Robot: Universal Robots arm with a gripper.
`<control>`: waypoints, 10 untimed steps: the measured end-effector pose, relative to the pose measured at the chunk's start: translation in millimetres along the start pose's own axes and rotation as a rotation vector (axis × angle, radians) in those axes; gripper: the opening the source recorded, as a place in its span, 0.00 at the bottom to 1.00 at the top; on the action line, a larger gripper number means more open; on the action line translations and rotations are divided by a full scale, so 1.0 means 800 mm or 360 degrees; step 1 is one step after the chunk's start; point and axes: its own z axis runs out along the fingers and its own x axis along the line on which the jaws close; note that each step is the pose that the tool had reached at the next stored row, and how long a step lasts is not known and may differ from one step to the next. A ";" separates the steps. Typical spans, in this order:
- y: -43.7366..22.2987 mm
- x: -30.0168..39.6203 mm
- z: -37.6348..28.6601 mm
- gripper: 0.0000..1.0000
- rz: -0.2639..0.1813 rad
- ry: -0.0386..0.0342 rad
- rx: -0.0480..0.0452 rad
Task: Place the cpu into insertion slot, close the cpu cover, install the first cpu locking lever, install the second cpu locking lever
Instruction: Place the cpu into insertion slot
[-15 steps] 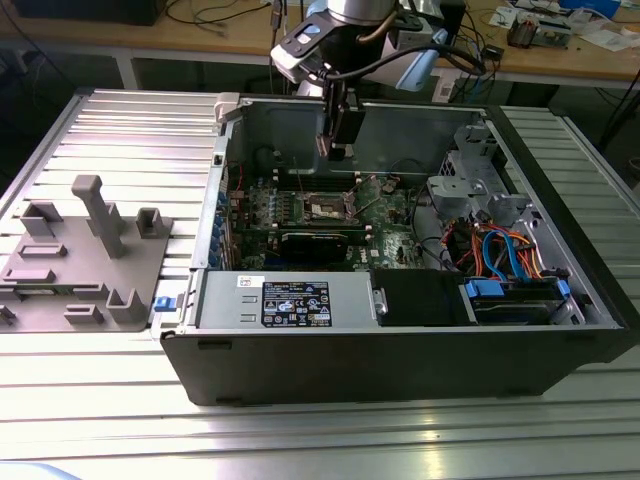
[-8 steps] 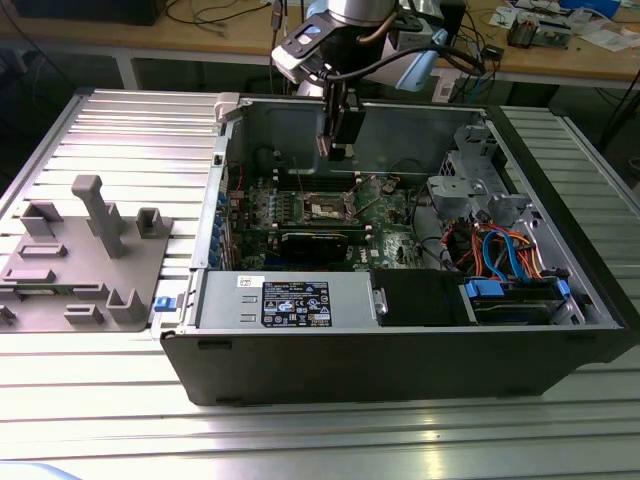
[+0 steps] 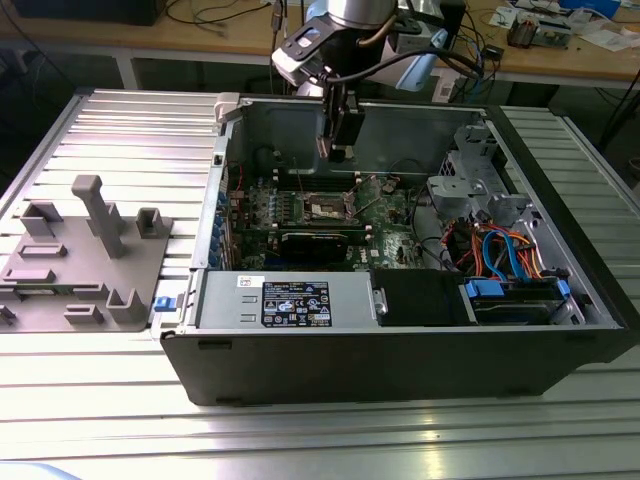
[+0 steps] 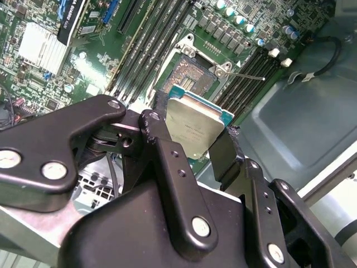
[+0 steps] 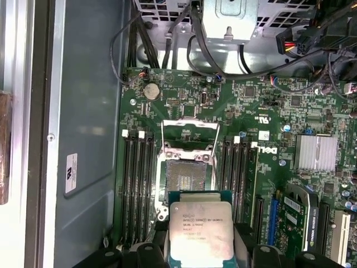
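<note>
One cpu (image 5: pixel 201 231), silver top facing up, sits clamped by its opposite edges between the two black fingers (image 4: pixel 159 134) of the end effector (image 4: pixel 192 137). The jaws are about half open, closed on the chip. In both wrist views the chip hangs above the green motherboard (image 5: pixel 262 100), just beside the insertion slot (image 5: pixel 187 178) and not touching it.

The slot is uncovered and its grey-gold contact field is exposed, with nothing seated in it. The cpu cover (image 5: pixel 189 124) is swung open, clear of the contact field. In the second wrist view a thin metal lever (image 4: pixel 248 75) sticks out from one corner of the slot.

Rows of black memory slots (image 5: pixel 136 184) run along both sides of the slot. A finned silver heat sink (image 5: pixel 315 152) and a round coin cell (image 5: pixel 152 91) are also on the board.

In the exterior view the end effector hangs inside the open black computer case (image 3: pixel 400 365), over the far part of the board. The grey power supply (image 3: pixel 285 300) lies along the near wall. Orange and blue cables (image 3: pixel 500 250) are bundled toward the exterior view's right. The case stands on a ribbed aluminium desk (image 3: pixel 110 120). A grey fixture plate (image 3: pixel 80 275) lies right beside it on the exterior view's left.
</note>
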 end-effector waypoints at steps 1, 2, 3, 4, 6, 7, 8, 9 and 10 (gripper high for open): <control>0.0000 0.0000 0.0005 0.54 0.0000 0.0000 0.0000; 0.0001 0.0000 0.0007 0.54 0.0000 0.0000 0.0000; 0.0001 0.0000 0.0010 0.54 0.0000 0.0000 0.0000; 0.0001 0.0000 0.0012 0.54 0.0000 0.0000 0.0000; 0.0001 0.0000 0.0016 0.54 0.0000 0.0000 0.0000; 0.0001 0.0000 0.0019 0.54 0.0000 0.0000 0.0000; 0.0002 0.0000 0.0021 0.54 0.0000 0.0000 0.0000; 0.0003 0.0000 0.0040 0.54 0.0000 0.0000 0.0000; 0.0005 0.0004 0.0057 0.54 0.0000 0.0001 0.0000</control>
